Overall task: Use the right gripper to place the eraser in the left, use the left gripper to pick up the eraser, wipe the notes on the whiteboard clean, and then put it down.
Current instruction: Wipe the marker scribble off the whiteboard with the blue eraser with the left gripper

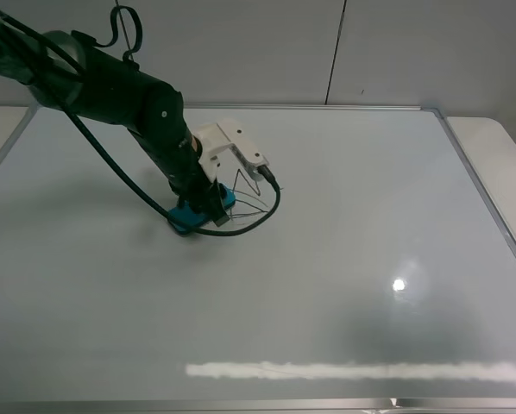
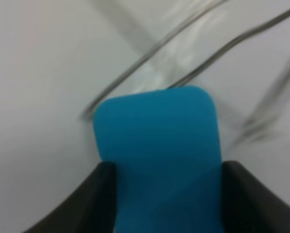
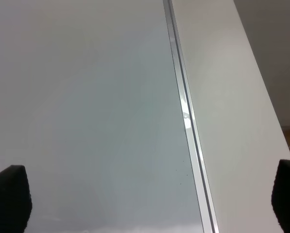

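Note:
The teal-blue eraser rests flat on the whiteboard, left of centre, pinched by my left gripper, which is shut on it. In the left wrist view the eraser fills the space between the two black fingers. The notes, thin black marker lines, lie just right of the eraser, partly behind the gripper's cable; they appear blurred as notes beyond the eraser. My right gripper is open over the whiteboard's right frame, holding nothing, and it is out of the exterior high view.
A black cable loops from the left wrist over the board beside the notes. A white box sits on the left wrist. Pale table surface lies beyond the board's right frame. Light glare streaks the board's near edge.

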`<state>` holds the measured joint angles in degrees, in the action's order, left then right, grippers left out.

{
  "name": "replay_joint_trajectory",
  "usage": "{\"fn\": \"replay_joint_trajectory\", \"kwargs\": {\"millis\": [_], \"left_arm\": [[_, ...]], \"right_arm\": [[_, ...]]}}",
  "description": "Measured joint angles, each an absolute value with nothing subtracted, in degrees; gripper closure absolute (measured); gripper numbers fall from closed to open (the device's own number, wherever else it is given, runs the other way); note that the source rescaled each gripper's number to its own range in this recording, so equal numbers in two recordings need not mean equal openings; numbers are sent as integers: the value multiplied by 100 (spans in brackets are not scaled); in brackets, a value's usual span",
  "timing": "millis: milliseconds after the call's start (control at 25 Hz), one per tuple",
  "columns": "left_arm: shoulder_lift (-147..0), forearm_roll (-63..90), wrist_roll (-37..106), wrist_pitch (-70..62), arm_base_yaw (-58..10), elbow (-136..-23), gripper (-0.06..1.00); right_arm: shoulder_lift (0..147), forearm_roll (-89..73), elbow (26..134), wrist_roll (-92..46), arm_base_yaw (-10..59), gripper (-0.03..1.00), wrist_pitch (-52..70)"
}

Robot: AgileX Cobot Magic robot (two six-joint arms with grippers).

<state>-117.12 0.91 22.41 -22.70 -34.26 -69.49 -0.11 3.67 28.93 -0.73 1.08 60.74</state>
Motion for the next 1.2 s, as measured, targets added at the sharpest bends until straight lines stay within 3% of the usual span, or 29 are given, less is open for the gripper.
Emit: {"fn": "replay_joint_trajectory", "kwargs": {"millis": [240,400,600,1040,1200], "left_arm": [[-12094,587,2257,-2467,-4382,-7490,94],[-12213,631,2257,-2609,-4534,-7711,94],[-12242,788,2307,-2622,-4145,-7752,94],[-12242,844,2573,-2325,-2265,-7772,94],[-12242,944,2579,-2355,-2088,-7805,94]], "right_arm": [[-11,367,2893,-73,108,-3,6074],[-11,367,2893,-73,108,-3,6074],[-11,367,2893,-73,108,-3,6074],[-11,367,2893,-73,108,-3,6074],[-11,367,2893,-73,108,-3,6074]]}}
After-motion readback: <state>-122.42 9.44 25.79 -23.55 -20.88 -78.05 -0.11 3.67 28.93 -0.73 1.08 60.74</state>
